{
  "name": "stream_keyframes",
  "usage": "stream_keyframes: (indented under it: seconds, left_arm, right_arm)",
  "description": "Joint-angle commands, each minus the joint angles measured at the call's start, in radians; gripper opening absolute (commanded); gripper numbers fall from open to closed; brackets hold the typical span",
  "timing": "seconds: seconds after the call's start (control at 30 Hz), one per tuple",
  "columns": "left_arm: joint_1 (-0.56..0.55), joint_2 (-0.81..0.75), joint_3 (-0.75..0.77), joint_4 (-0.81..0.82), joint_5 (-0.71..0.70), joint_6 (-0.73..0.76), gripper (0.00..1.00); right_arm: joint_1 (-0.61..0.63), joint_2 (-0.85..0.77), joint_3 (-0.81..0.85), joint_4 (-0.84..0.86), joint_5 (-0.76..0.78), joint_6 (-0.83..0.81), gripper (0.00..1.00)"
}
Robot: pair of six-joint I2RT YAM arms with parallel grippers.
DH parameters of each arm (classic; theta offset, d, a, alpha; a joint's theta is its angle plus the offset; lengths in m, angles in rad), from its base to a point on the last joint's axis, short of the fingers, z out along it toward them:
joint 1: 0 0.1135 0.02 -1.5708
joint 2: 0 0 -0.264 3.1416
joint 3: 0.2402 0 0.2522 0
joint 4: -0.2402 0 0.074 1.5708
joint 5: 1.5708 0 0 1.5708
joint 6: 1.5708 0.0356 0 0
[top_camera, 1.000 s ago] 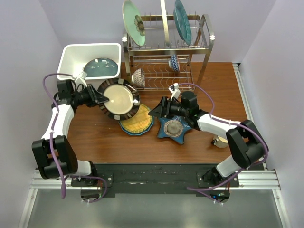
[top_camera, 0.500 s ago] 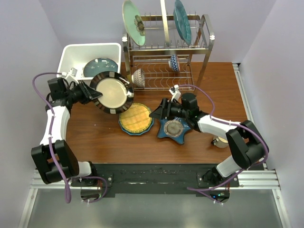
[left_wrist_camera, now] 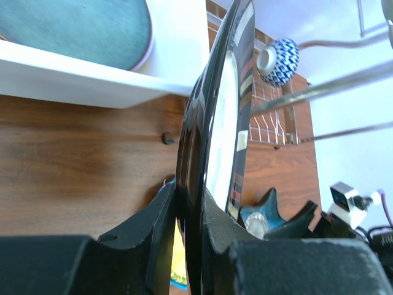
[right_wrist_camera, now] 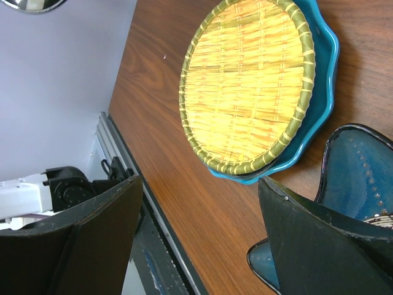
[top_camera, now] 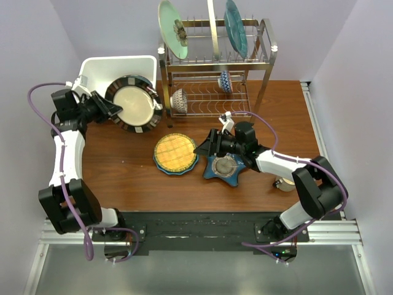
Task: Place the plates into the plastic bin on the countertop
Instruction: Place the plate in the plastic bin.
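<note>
Transfer in hand: striped plate pinched at its rim in left gripper, tilted on edge, at near right corner of bin. Right gripper spread wide, empty, near star plate. Next, likely: clear the wall, level out, lower onto teal plate, release.

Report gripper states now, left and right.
Left gripper: shut on the black-striped plate.
Right gripper: open, holding nothing.
</note>
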Motion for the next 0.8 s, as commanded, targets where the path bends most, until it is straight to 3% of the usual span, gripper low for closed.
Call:
stream_keyframes:
  seconds: [0.0, 0.77]
  left_arm:
    - [0.014, -0.011, 0.095, 0.146, -0.002, -0.074, 0.0]
    - [0.017, 0.204, 0.261, 0.331, -0.118, -0.247, 0.0]
  right_arm:
    - [-0.004, -0.043, -0.005, 0.017, 0.006, -0.024, 0.8]
    - [-0.005, -0.048, 0.038, -0.049, 0.005, -0.056, 0.8]
